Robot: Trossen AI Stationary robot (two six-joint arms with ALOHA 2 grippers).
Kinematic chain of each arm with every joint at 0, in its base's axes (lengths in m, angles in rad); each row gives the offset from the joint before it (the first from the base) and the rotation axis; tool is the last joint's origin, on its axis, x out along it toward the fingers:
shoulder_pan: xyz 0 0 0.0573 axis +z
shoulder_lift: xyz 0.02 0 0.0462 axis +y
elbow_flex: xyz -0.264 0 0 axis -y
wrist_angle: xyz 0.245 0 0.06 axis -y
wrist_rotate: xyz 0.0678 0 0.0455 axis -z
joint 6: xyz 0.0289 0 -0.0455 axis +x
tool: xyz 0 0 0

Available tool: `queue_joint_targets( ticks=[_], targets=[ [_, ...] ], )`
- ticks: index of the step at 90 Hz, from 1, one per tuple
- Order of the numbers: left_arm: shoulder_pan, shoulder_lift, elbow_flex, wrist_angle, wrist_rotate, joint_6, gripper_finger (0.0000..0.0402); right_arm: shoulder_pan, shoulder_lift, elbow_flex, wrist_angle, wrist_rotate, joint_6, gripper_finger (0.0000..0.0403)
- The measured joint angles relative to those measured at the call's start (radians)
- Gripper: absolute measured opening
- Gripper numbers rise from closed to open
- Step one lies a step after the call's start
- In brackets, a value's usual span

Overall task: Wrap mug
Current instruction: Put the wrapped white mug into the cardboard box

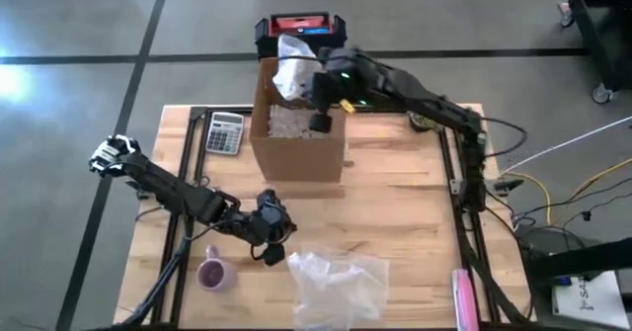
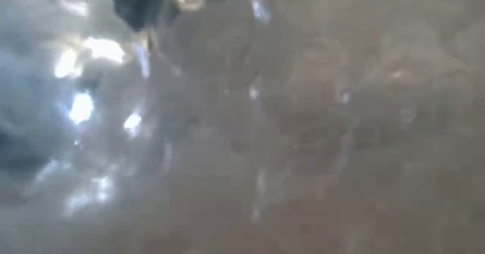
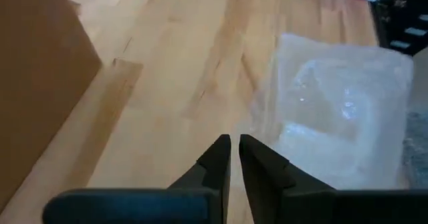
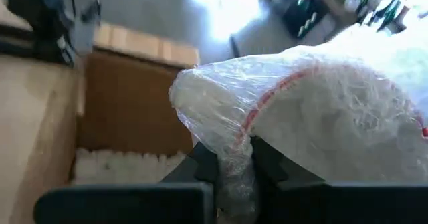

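Purple mug (image 1: 213, 273) sitting unwrapped near the table's (image 1: 395, 212) front-left corner; wrapping not begun. Right end effector (image 1: 318, 105) clamping a bag (image 1: 293, 71) over the box (image 1: 295, 138); left end effector (image 1: 274, 256) nearly together, empty.

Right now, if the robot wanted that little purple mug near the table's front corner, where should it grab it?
The purple mug stands upright, mouth open to the ceiling, its handle toward the table's back. Probably best to come straight down and pinch the rim on the side away from the handle. The left gripper, fingers nearly together, hangs just beside it; the bubble wrap sheet lies clear.
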Motion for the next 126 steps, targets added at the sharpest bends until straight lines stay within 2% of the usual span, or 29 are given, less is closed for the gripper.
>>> queue_joint_targets(
  ticks=[16, 24, 40, 75, 126],
  targets=[
    [0.000, 0.001, -0.002, 0.009, -0.004, 0.003, 0.0020, -0.061, 0.040, -0.072, -0.031, -0.081, 0.062, 0.0018],
    [0.000, 0.001, -0.003, 0.009, -0.004, 0.005, 0.0020, -0.066, 0.074, -0.079, -0.114, -0.132, 0.087, 0.0018],
    [0.000, 0.001, -0.003, 0.011, -0.005, 0.026, 0.0020, -0.067, 0.144, -0.079, -0.165, -0.229, 0.089, 0.0018],
    [0.000, 0.001, -0.003, 0.027, -0.012, 0.032, 0.0020, -0.065, 0.254, -0.080, -0.181, -0.231, 0.087, 0.0021],
    [0.000, 0.001, -0.003, 0.026, -0.012, 0.031, 0.0020, -0.042, 0.249, -0.069, -0.213, -0.222, 0.114, 0.0233]
  ],
)
